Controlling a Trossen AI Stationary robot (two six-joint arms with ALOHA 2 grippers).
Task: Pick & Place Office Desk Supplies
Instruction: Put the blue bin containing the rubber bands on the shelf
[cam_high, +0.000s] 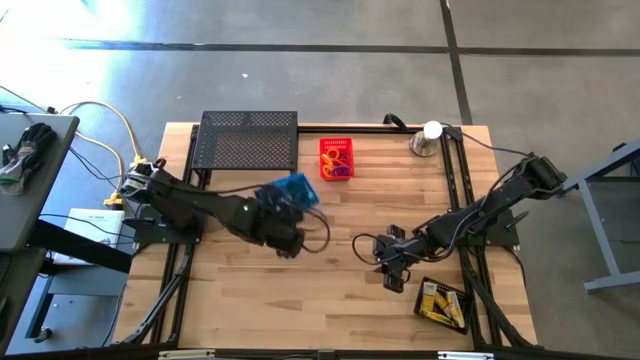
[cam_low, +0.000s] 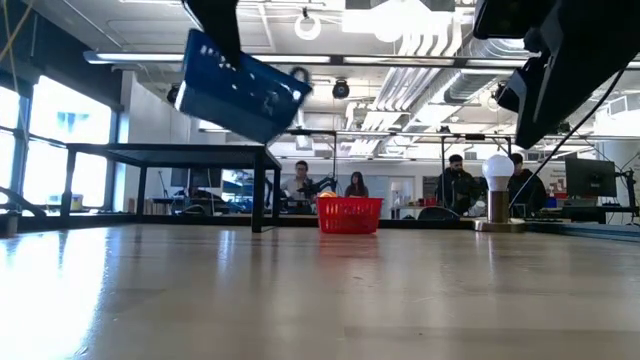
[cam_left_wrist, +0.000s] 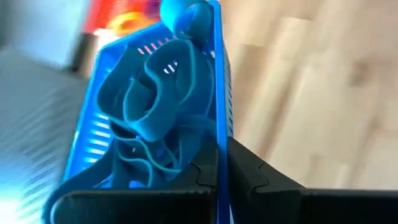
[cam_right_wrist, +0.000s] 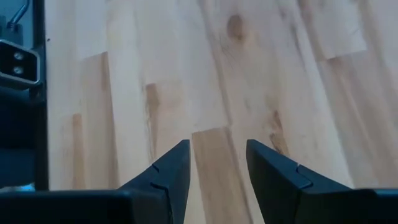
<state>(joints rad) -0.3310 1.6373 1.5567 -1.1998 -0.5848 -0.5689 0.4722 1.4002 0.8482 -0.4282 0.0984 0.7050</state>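
A blue plastic basket (cam_low: 240, 85) hangs tilted high above the table, with my left gripper (cam_left_wrist: 222, 160) shut on it. Blue band loops (cam_left_wrist: 149, 106) lie inside it. In the high view the blue basket (cam_high: 296, 190) is just in front of the black mesh shelf (cam_high: 248, 138). A red basket (cam_high: 336, 158) of coloured elastic loops stands on the table to its right. My right gripper (cam_high: 395, 268) hovers open over bare wood at the right, nothing between its fingers (cam_right_wrist: 171, 174). My left gripper pinches the blue basket's side wall at its rim (cam_left_wrist: 219, 134), one finger inside the basket and one outside. The fingers slant down from above. The basket is lifted clear of the table and tilted, with the band loops still inside.
Small yellow-and-white boxes lie in a black tray (cam_high: 442, 302) near the front right corner. A silver dome with a white ball (cam_high: 430, 138) stands at the back right. Bare wood (cam_high: 330, 290) stretches across the table's middle and front. People sit in the room beyond (cam_low: 455, 185).
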